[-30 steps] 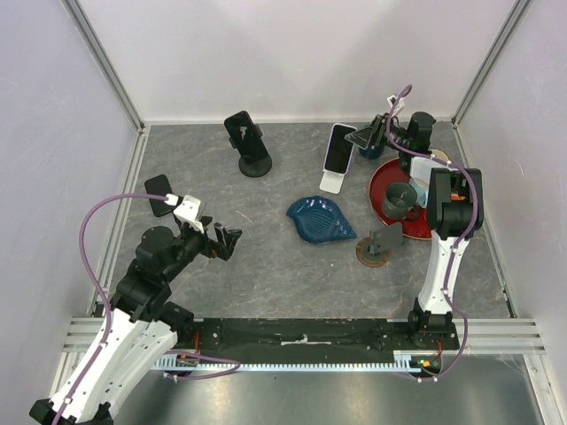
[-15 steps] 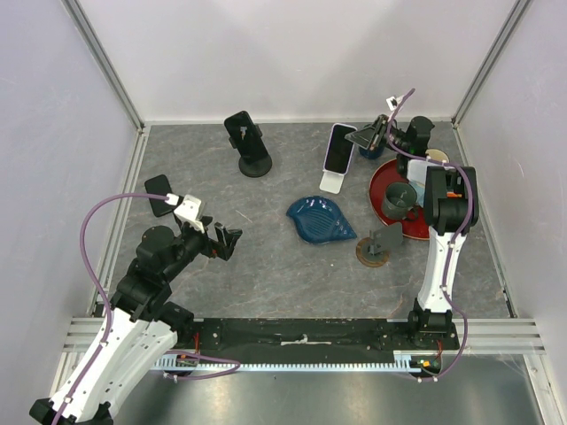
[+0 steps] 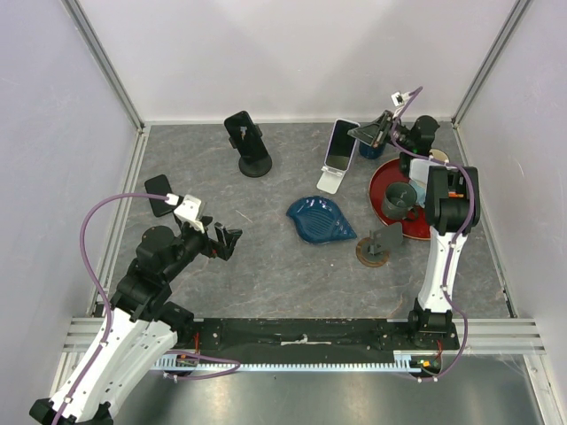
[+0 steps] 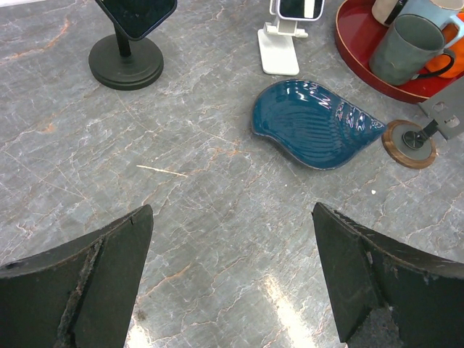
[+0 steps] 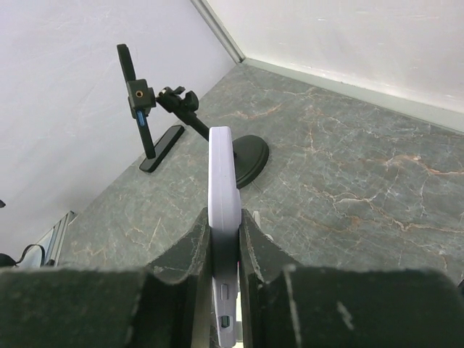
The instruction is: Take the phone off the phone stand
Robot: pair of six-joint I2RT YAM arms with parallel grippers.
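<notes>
The phone, in a pale lilac case, leans on the white phone stand at the back right. My right gripper is shut on the phone's upper end. In the right wrist view both fingers press the phone's flat faces, and the stand is mostly hidden below. The left wrist view catches the phone's lower end at the stand's cradle. My left gripper hangs open over bare table at the front left, well away from the phone.
A black phone on a round black stand is at the back centre, and a flat black slab at the left. Close to the white stand are a blue leaf dish, a red tray with mugs and a grey stand with a round wooden base.
The right gripper's jaws have closed onto the phone, and the phone's top has shifted slightly to the right. The left arm has not moved.
</notes>
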